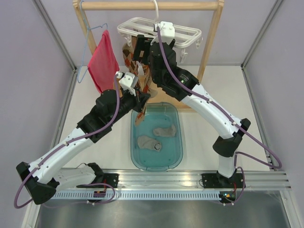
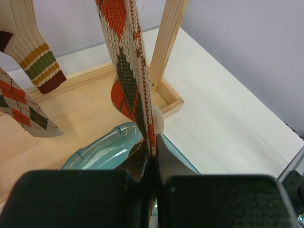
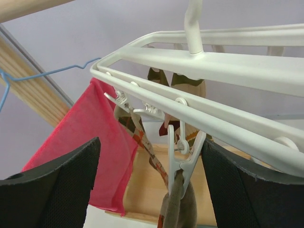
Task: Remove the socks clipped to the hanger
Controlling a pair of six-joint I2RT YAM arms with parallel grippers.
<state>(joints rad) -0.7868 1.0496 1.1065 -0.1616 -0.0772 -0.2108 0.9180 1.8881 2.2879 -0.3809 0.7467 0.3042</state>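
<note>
The white hanger (image 1: 183,34) hangs from a wooden rail; its frame fills the right wrist view (image 3: 213,61). Argyle socks (image 1: 130,57) hang from its clips. My left gripper (image 1: 140,103) is shut on the lower end of a hanging argyle sock (image 2: 127,71), just above the teal bin; the jaws (image 2: 154,156) pinch the fabric. My right gripper (image 1: 141,47) is open at the hanger, its pads either side of a white clip (image 3: 183,159) that grips a brownish sock (image 3: 178,209); the right pad (image 3: 251,190) is close against the clip's lever. One more argyle sock and a beige sock with a striped cuff hang at the left.
A teal bin (image 1: 156,161) under the hanger holds two grey-beige socks (image 1: 165,130). A red-pink cloth (image 1: 103,61) hangs on a blue wire hanger (image 1: 85,47) at the left. Wooden rack posts (image 1: 211,42) and base (image 2: 71,109) surround the hanger.
</note>
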